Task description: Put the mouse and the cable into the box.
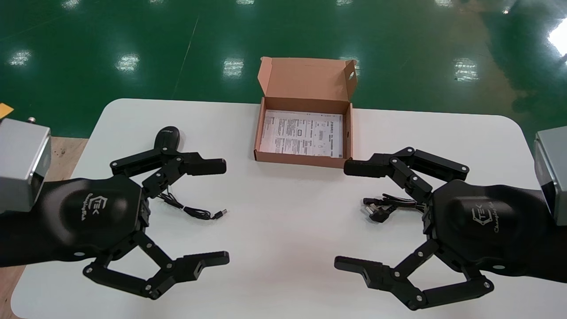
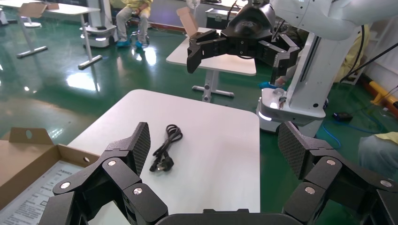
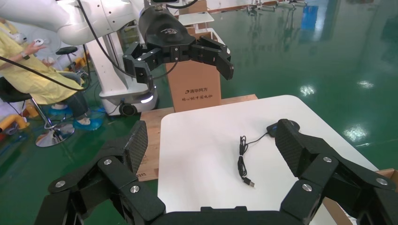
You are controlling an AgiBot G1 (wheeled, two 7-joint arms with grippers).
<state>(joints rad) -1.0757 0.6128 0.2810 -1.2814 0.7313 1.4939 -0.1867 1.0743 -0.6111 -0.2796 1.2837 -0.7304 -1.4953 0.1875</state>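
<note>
Both tools hang spread wide above the rounded white table (image 1: 283, 248), neither holding anything, so the task looks to be at its very start. The open brown cardboard box (image 1: 301, 158) holds only a printed paper sheet (image 1: 302, 133). It sits ahead of and between the two tools, its near corner close to the far fingertip of the right gripper (image 1: 341, 215). The black oval computer mouse (image 1: 167, 138) lies just beyond the far finger of the left gripper (image 1: 225, 212), and its thin USB lead (image 1: 195, 212) trails under the gap between the fingers. The bundled black power cable (image 1: 384, 206) lies below the right gripper, near its palm. Next, I judge, the left gripper must reach forward and lower over the mouse, fingers straddling its sides, before closing.
</note>
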